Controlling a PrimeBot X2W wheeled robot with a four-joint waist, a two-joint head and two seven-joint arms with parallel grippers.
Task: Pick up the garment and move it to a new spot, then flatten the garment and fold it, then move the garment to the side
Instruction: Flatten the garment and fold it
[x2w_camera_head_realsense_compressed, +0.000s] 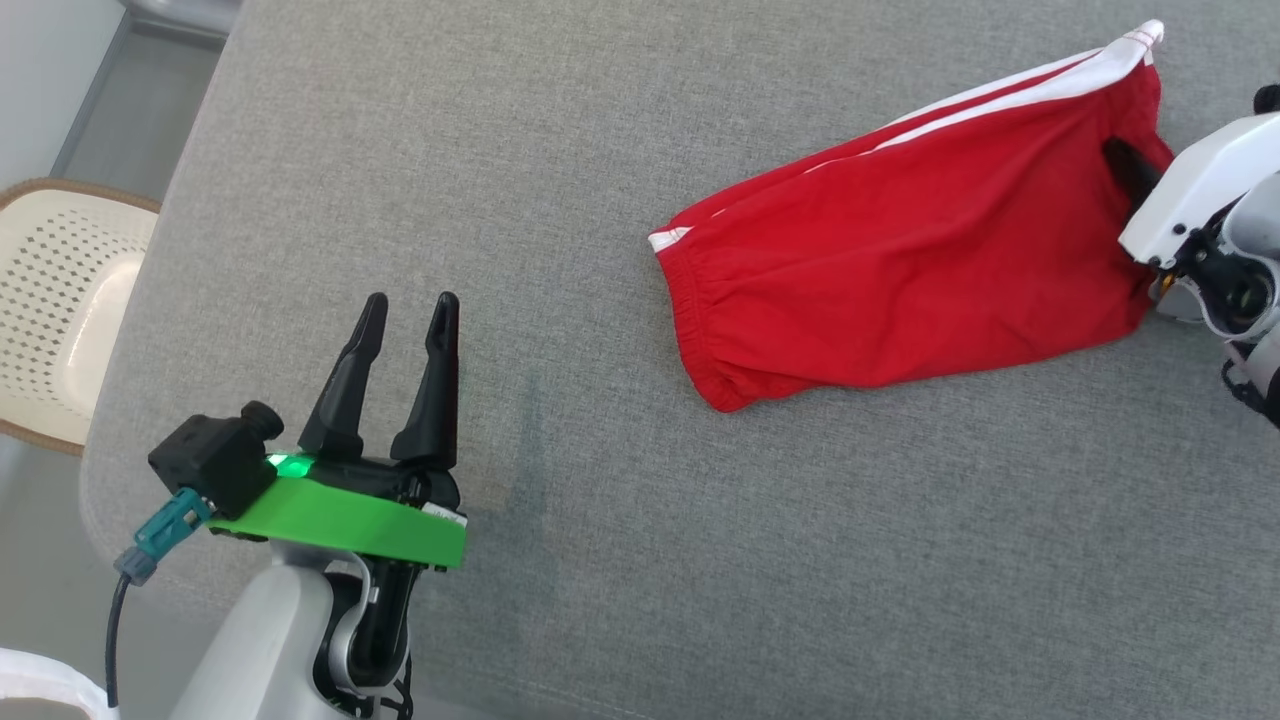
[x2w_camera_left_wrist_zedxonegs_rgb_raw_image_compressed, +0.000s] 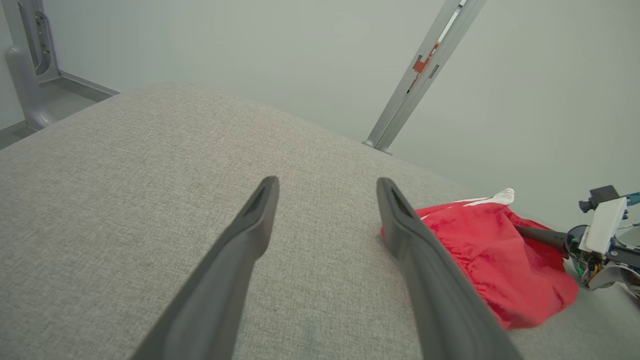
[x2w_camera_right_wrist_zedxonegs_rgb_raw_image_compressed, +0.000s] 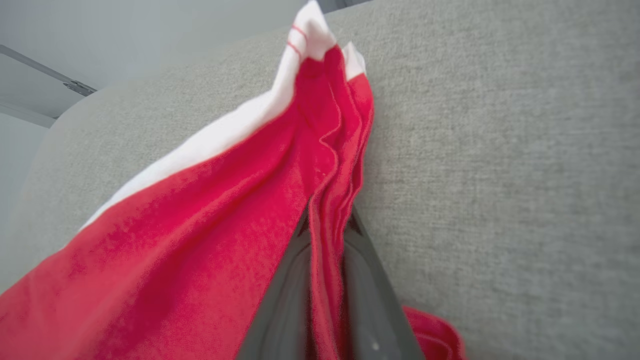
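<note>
— Grey woven worktop (x2w_camera_head_realsense_compressed: 560, 150) from edge to edge, pale wall behind it. Take me straight to the right gripper (x2w_camera_right_wrist_zedxonegs_rgb_raw_image_compressed: 327, 222).

— Its jaws are almost together, and a bunched fold of the red garment (x2w_camera_right_wrist_zedxonegs_rgb_raw_image_compressed: 200, 240) is pinched between them. In the right wrist view the cloth runs up through the narrow gap between the two dark fingers (x2w_camera_right_wrist_zedxonegs_rgb_raw_image_compressed: 280, 300) and fans out past the tips.

— Which part has it got?

— The end opposite the gathered waistband, on the robot's right. From the head view one dark finger presses into the red cloth at that edge, with the white wrist housing just behind it. I can't tell whether that pinched edge is off the surface.

— And the rest of the garment?

— Lying on the worktop, stretched leftward from the grip. The elastic waistband is at its left end, white stripes run along the far side, and a white corner pokes up at the far right.

— Over to the left gripper (x2w_camera_head_realsense_compressed: 412, 305), then.

— Jaws spread wide, nothing between them. It hangs over bare grey fabric, well apart from the garment, fingers pointing away from the robot. A green plate (x2w_camera_head_realsense_compressed: 340, 520) sits at its base with a small green light glowing on top.

— Anything further out?

— A cream perforated basket (x2w_camera_head_realsense_compressed: 60, 310) just beyond the worktop's left edge, and in the left wrist view a slanted metal strut (x2w_camera_left_wrist_zedxonegs_rgb_raw_image_compressed: 425, 75) against the wall.
</note>
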